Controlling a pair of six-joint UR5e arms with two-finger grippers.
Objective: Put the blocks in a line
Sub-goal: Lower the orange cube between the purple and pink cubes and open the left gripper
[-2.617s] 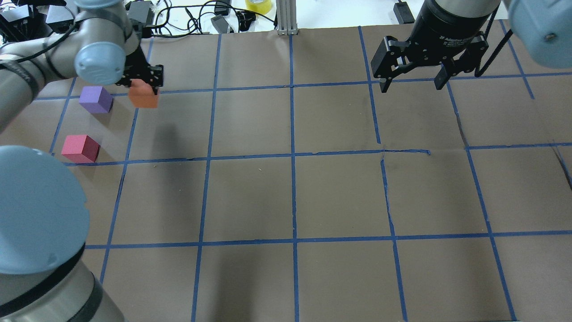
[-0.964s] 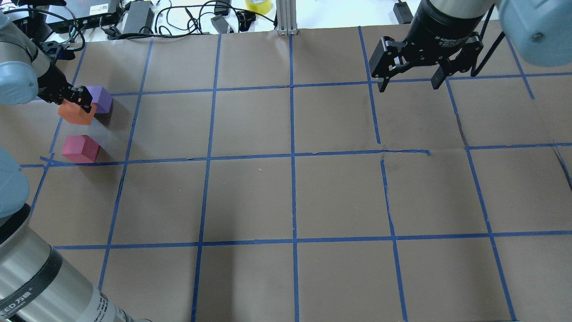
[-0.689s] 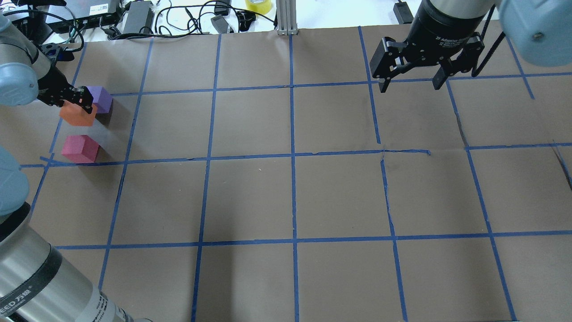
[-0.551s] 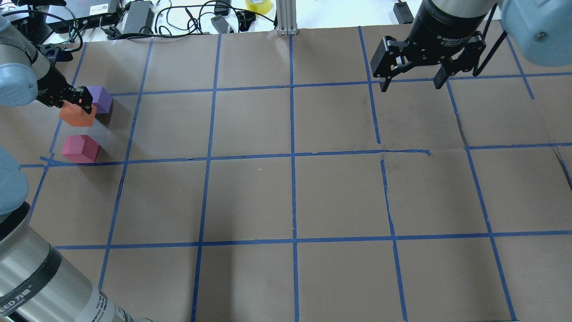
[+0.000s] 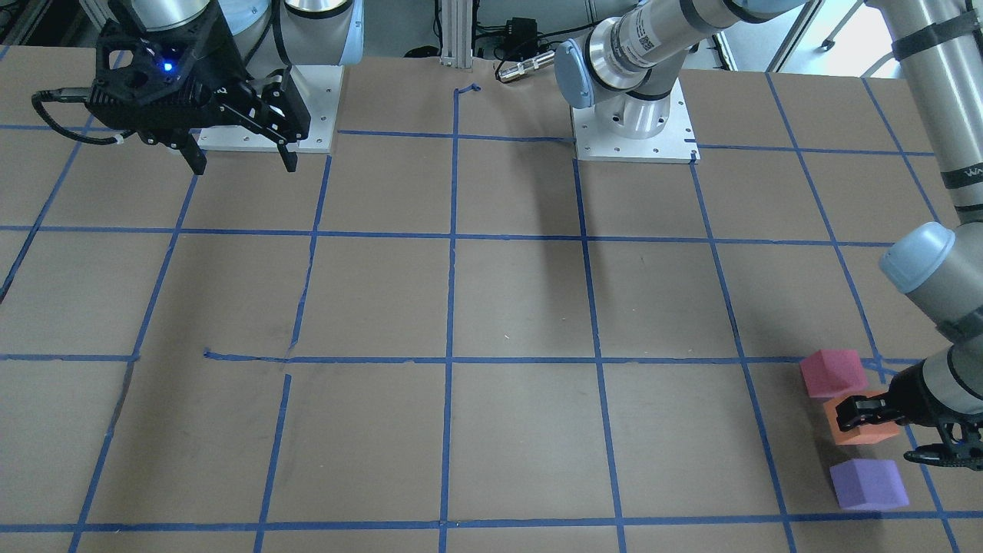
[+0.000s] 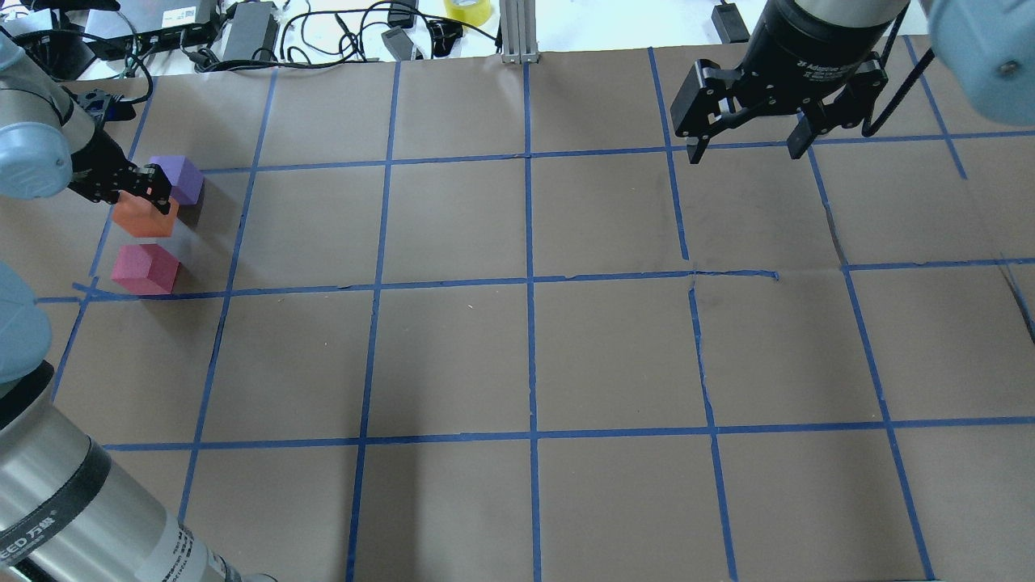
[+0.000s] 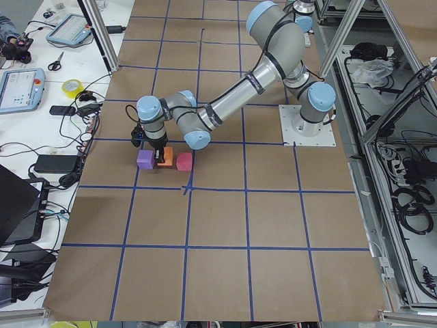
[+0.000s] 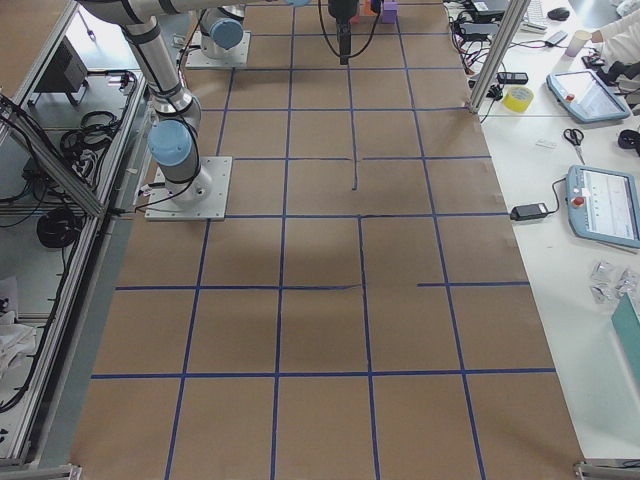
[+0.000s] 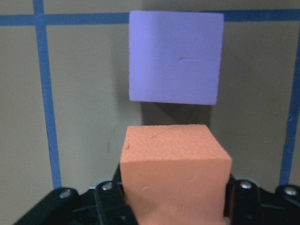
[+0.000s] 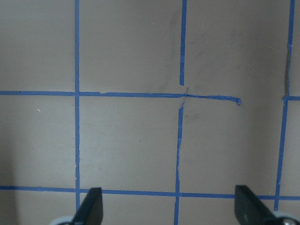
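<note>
My left gripper (image 6: 139,198) is shut on the orange block (image 6: 145,222) and holds it low over the table at the far left. The orange block sits between the purple block (image 6: 184,178) and the red-pink block (image 6: 144,268), close to both. In the front view the red-pink (image 5: 833,372), orange (image 5: 860,432) and purple (image 5: 868,484) blocks stand roughly in a row. The left wrist view shows the orange block (image 9: 173,168) between the jaws, with the purple block (image 9: 176,56) just beyond. My right gripper (image 6: 744,149) is open and empty, high over the far right.
Brown paper with a blue tape grid (image 6: 530,279) covers the table. Cables, power bricks and a yellow tape roll (image 6: 467,8) lie past the far edge. The arms' base plates (image 5: 633,127) sit on the robot's side.
My left gripper carried the orange block from the right of the purple block to the gap between purple and red-pink, then lowered it slightly. The right gripper barely moved.
</note>
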